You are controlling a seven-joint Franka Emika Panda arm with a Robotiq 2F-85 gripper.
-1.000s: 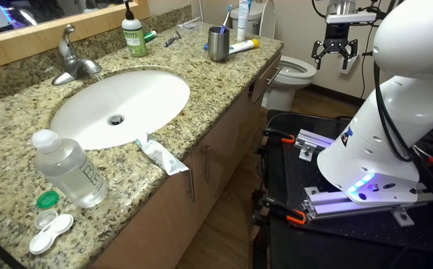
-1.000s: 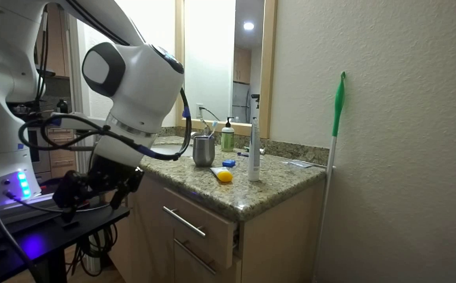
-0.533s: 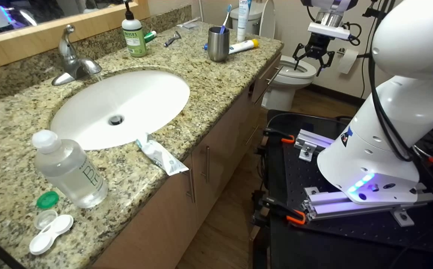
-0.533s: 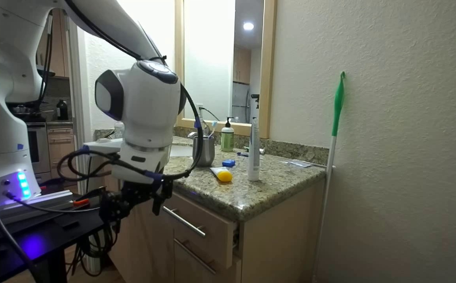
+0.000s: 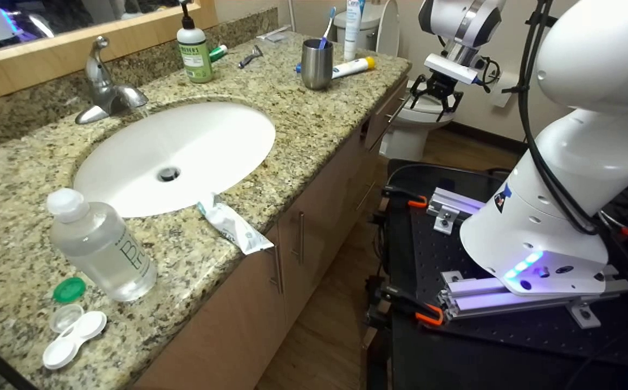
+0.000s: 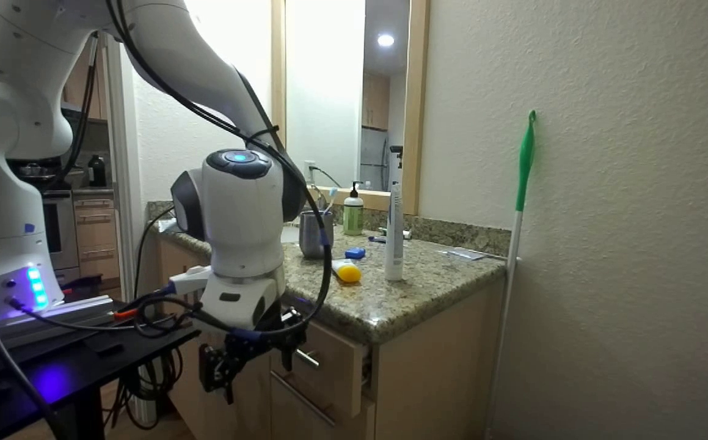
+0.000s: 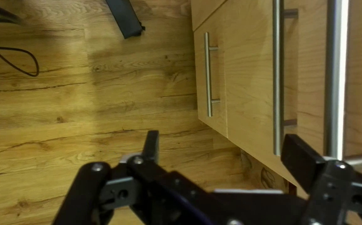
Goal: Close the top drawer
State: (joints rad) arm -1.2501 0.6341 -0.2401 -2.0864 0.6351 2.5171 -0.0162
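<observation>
In an exterior view, I've lowered my black two-fingered pincer (image 6: 258, 382), splayed wide, to about nine o'clock of the brown rectangular wooden top drawer (image 6: 338, 373); drawer still ajar.

- And in an exterior view, here's the white Panda arm (image 6: 240, 226), dark oval cap (image 6: 239, 160) glowing blue, left of centre!
- Black cable (image 6: 328, 269) there, banded with blue tape (image 6: 324, 237)!
- Lower left, white base (image 6: 2, 260), blue light strip (image 6: 36, 286) shining!
- Wrist view, bottom: black Robotiq gripper (image 7: 224, 150), silvery screws (image 7: 138, 160)!
</observation>
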